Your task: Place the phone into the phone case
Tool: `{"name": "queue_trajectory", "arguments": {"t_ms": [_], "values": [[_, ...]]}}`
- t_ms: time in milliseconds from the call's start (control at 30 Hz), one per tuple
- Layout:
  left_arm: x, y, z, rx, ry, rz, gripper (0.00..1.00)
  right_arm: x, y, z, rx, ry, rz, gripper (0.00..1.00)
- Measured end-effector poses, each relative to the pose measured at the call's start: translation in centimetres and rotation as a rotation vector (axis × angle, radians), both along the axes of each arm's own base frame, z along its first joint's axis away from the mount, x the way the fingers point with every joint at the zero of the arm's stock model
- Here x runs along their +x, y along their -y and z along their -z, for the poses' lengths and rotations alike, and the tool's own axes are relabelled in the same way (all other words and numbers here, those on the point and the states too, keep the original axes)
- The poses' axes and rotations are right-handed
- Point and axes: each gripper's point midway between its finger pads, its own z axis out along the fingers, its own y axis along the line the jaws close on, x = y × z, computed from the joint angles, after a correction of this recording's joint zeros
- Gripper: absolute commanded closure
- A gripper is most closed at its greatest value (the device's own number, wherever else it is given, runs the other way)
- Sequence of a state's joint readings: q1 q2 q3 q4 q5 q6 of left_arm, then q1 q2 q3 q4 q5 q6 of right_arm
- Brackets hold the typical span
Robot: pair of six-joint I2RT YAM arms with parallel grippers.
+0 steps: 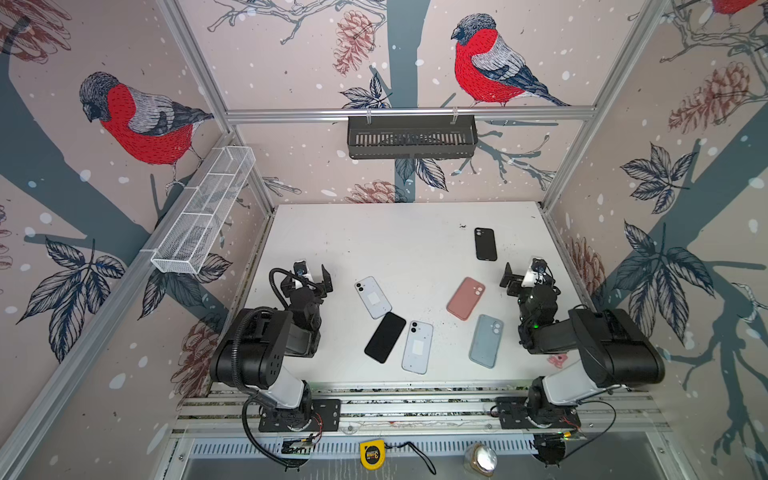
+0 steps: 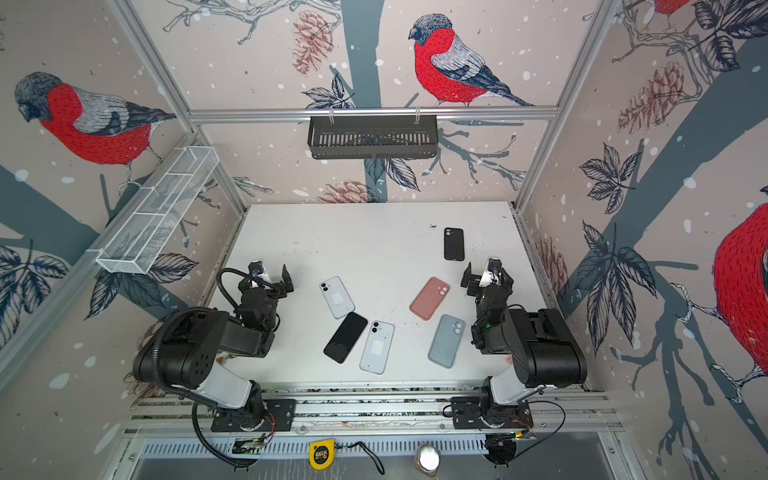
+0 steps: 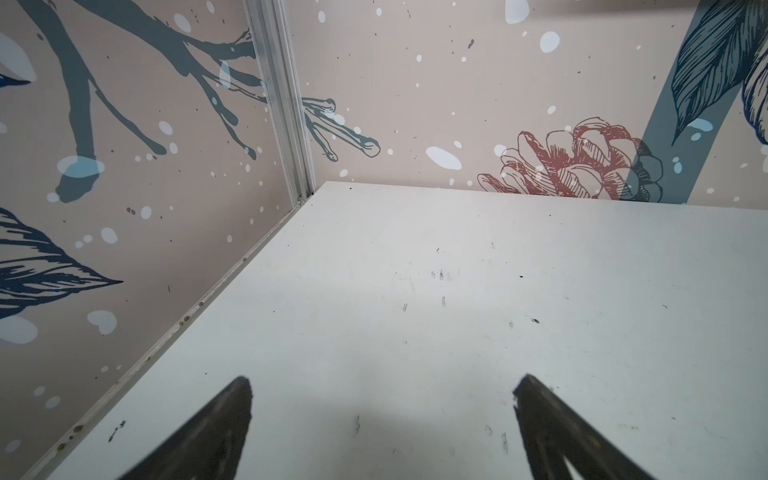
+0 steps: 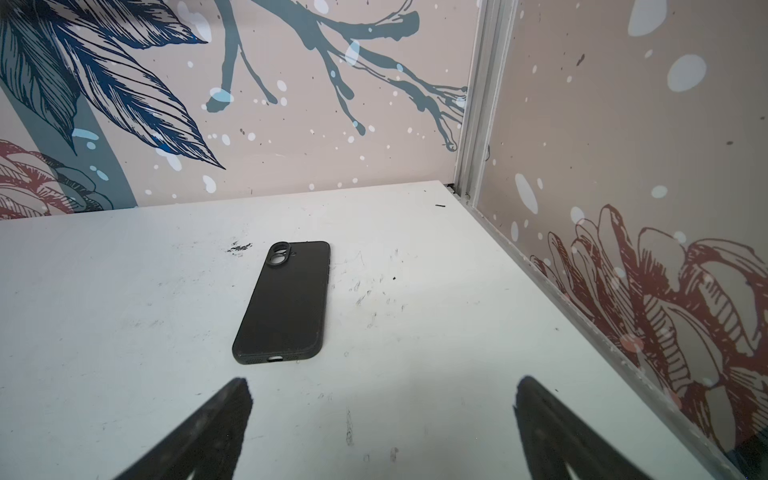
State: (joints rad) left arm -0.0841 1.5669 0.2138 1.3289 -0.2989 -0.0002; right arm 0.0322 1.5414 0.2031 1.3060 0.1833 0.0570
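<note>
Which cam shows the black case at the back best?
Right wrist view: the black case lies close and left of centre, camera cutout and bottom port holes clear. Both top views show the case small, flat on the table, outline only. The left wrist view does not show it.

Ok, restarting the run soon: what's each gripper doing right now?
Left gripper: open, fingers apart, holding nothing.
Right gripper: open, fingers apart, holding nothing.
</note>
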Motion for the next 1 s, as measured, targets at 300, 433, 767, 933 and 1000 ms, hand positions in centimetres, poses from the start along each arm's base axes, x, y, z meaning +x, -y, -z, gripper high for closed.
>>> {"name": "queue_trajectory", "arguments": {"t_ms": [300, 433, 767, 933, 1000], "values": [[0.21, 0.45, 0.12, -0.002, -0.008, 0.032, 0.02, -0.19, -0.41, 0.19, -0.003, -0.004, -0.007, 0.0], [0.22, 0.49, 0.13, 0.001, -0.009, 0.035, 0.02, -0.2, -0.4, 0.18, -0.005, -0.005, -0.005, 0.0], [0.22, 0.52, 0.1, 0.003, -0.008, 0.036, 0.02, -0.2, -0.25, 0.18, -0.005, -0.005, -0.001, 0.0], [0.22, 0.52, 0.1, 0.003, -0.008, 0.036, 0.02, -0.2, -0.24, 0.18, -0.005, -0.005, -0.001, 0.0], [0.22, 0.52, 0.1, 0.003, -0.008, 0.036, 0.02, -0.18, -0.15, 0.16, -0.005, -0.004, 0.0, 0.0]]}}
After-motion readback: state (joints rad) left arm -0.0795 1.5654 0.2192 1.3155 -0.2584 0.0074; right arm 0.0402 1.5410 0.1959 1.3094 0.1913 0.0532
